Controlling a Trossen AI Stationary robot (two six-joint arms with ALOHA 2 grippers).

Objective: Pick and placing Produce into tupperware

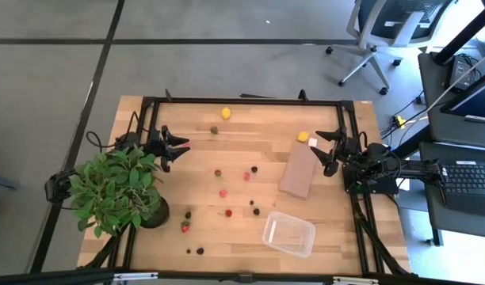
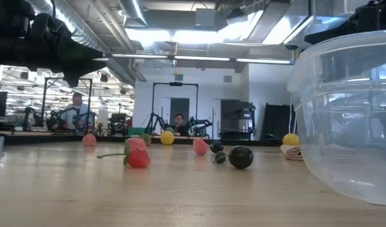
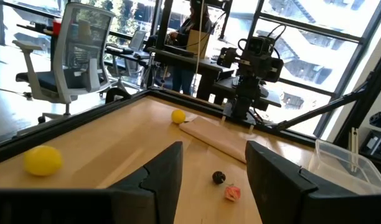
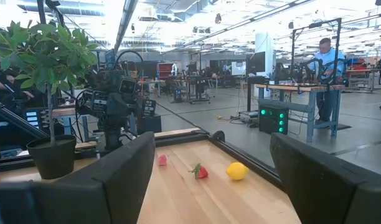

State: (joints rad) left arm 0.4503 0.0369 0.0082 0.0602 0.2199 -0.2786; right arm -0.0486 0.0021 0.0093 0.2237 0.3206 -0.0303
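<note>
Clear tupperware (image 1: 288, 233) near the table's (image 1: 258, 150) front edge toward the right corner, lying empty. Produce scattered over the wood: red strawberry pieces (image 1: 223, 192) and dark blackberry pieces (image 1: 256, 211) across the middle and toward the front left, one strawberry (image 1: 185, 226) just beside the plant pot. Two yellow lemons near the back edge, one (image 1: 226, 113) left of centre, the other (image 1: 303, 136) touching the far end of the flat brown block (image 1: 299, 170). Potted green plant (image 1: 116, 190) at the left edge. Left gripper (image 1: 179, 147) raised over the left side behind the plant, fingers (image 3: 165, 177) parted, nothing between. Right gripper (image 1: 331, 150) at the right edge beside the block, spread wide, holding nothing.
</note>
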